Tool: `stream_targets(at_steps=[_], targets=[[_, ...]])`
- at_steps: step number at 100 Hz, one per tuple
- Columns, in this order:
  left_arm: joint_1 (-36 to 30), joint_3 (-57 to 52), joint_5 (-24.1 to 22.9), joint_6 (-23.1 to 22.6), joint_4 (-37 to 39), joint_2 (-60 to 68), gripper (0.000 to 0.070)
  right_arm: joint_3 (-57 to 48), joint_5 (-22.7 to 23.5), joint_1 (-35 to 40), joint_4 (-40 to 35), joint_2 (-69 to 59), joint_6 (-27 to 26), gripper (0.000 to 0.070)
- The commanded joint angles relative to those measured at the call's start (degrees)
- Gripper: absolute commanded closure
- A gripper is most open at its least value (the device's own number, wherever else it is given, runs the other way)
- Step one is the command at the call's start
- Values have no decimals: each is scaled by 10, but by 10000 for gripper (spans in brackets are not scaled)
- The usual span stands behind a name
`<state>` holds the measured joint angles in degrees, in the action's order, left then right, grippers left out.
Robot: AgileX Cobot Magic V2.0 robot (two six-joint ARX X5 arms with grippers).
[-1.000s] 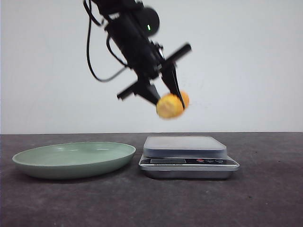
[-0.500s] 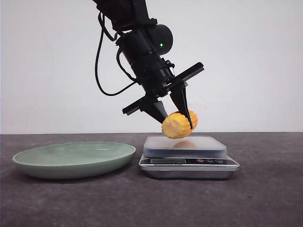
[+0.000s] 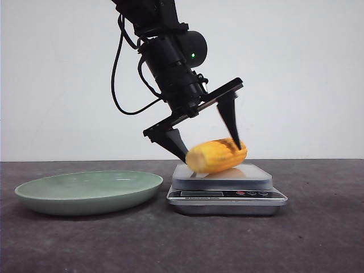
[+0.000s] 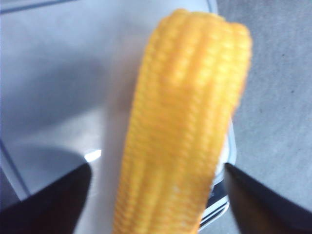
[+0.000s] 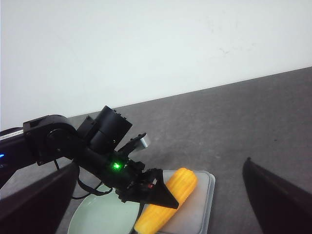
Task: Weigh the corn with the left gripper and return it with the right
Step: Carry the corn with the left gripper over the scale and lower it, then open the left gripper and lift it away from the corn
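Your left gripper stands spread wide; the corn lies between its fingers on the scale, seemingly unclamped.

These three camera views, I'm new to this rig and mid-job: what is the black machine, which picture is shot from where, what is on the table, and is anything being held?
The black machine is the robot's left arm; it ends in the left gripper. Its two black fingers now stand spread on either side of the short yellow-orange corn cob, which lies on the flat silver kitchen scale, so nothing looks firmly held. The front view looks forward over the dark grey table. There, the shallow pale green plate sits left of the scale.

The left wrist view rides on that arm and looks down past its fingers at the cob on the scale's platform. The right wrist view comes from the other arm, raised and off to the side; its own dark fingers frame the picture, wide apart and holding nothing.
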<state>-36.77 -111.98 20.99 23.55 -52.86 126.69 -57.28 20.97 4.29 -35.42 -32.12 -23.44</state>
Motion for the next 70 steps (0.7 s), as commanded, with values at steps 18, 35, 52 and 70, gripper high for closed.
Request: stream_targets(at_steps=[18, 35, 52, 70], targets=[[13, -62, -3, 1, -17, 14, 0, -9, -1, 1, -9, -3, -5, 3], [15, -158, -1, -9, -65, 13, 0, -9, -1, 1, -11, -3, -5, 2], [15, -295, -3, -57, -152, 12, 16, -9, -19, 1, -10, -3, 1, 3], [19, -468, -5, -96, -263, -3, 482, -9, -41, 1, -10, -3, 6, 4]])
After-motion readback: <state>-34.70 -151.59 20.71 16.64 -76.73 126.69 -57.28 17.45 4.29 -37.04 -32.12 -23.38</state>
